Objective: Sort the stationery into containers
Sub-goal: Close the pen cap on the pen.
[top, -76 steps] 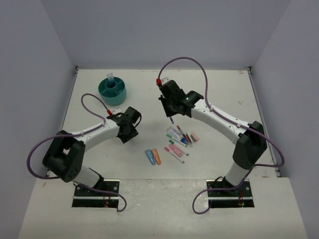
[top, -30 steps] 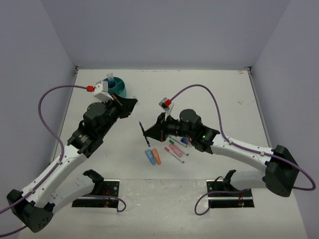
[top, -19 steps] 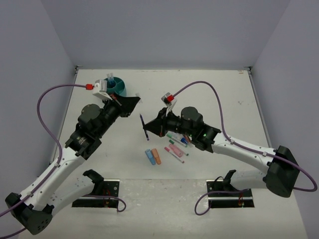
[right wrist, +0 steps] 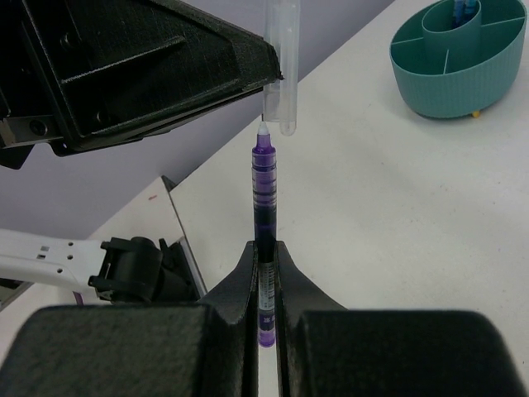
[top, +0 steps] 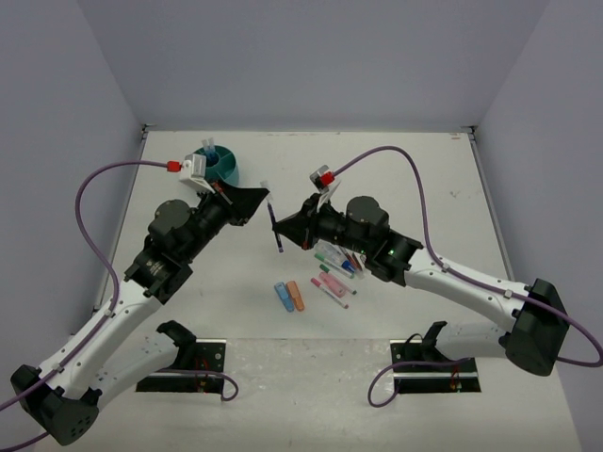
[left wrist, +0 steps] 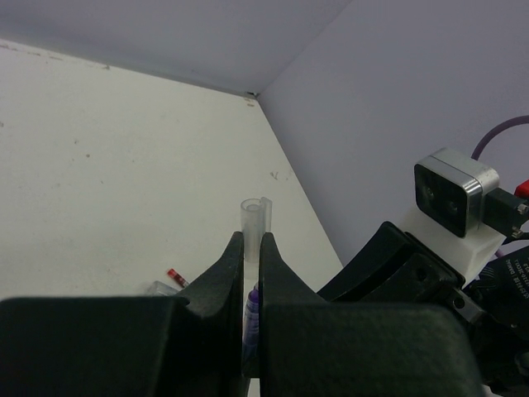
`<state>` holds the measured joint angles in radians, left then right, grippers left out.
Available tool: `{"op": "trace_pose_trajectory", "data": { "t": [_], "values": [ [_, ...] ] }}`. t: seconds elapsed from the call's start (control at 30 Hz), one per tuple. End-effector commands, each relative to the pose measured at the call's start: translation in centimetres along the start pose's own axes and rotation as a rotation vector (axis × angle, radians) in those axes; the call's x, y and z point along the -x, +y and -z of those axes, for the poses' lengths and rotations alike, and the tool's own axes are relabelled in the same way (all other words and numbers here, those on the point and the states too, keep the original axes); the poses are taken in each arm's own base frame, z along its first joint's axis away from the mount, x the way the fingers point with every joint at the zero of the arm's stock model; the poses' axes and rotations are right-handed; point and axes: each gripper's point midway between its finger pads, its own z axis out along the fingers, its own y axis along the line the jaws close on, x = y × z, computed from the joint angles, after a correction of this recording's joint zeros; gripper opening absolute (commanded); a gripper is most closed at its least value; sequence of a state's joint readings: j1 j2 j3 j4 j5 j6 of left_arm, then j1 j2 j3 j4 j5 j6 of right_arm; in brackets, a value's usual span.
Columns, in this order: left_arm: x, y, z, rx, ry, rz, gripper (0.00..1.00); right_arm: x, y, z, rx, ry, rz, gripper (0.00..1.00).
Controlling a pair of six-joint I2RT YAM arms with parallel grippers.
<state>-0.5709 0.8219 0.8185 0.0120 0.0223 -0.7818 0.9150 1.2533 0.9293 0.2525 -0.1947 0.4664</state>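
My right gripper [right wrist: 266,248] is shut on a purple pen [right wrist: 264,186], held above the table with its tip pointing at my left gripper [top: 258,199]. The left gripper [left wrist: 252,240] is shut on a clear pen cap [left wrist: 254,217]. In the right wrist view the pen's tip is level with the cap's [right wrist: 279,66] lower end, just beside it; whether it is inside does not show. The teal tub [top: 215,167] stands at the back left with blue items in its centre cup. More stationery [top: 337,268] lies in a loose pile under the right arm.
A blue and an orange stubby piece [top: 289,297] lie side by side near the front edge, left of the pile. The two grippers meet in mid-air over the table's middle, the right one [top: 288,226] just right of the left. A small red-tipped item [left wrist: 176,277] lies below.
Both grippers have risen and closed in on each other. The pen moved up and back toward the cap, and the left gripper moved up with the cap. The left gripper has closed on the cap; the right grip is unchanged.
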Motion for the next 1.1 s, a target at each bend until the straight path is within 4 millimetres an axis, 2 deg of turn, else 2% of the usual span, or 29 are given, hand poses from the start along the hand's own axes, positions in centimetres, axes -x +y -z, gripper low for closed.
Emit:
{"op": "trace_pose_trajectory", "data": {
  "t": [0.0, 0.33, 0.77, 1.07],
  "values": [
    [0.7, -1.3, 0.3, -0.055, -0.019, -0.015, 0.0, 4.1, 0.9, 0.6, 0.002, -0.103, 0.038, 0.0],
    [-0.2, -1.4, 0.0, -0.078, 0.01, -0.01, 0.0, 5.0, 1.1, 0.5, 0.008, -0.108, 0.047, 0.0],
    [0.9, -0.5, 0.1, -0.021, -0.041, -0.019, 0.0, 2.4, 1.0, 0.7, 0.041, -0.033, 0.051, 0.0],
    [1.0, -0.7, 0.2, -0.029, -0.045, -0.013, 0.0, 2.1, 0.4, 0.3, 0.014, -0.02, 0.053, 0.0]
  ]
}}
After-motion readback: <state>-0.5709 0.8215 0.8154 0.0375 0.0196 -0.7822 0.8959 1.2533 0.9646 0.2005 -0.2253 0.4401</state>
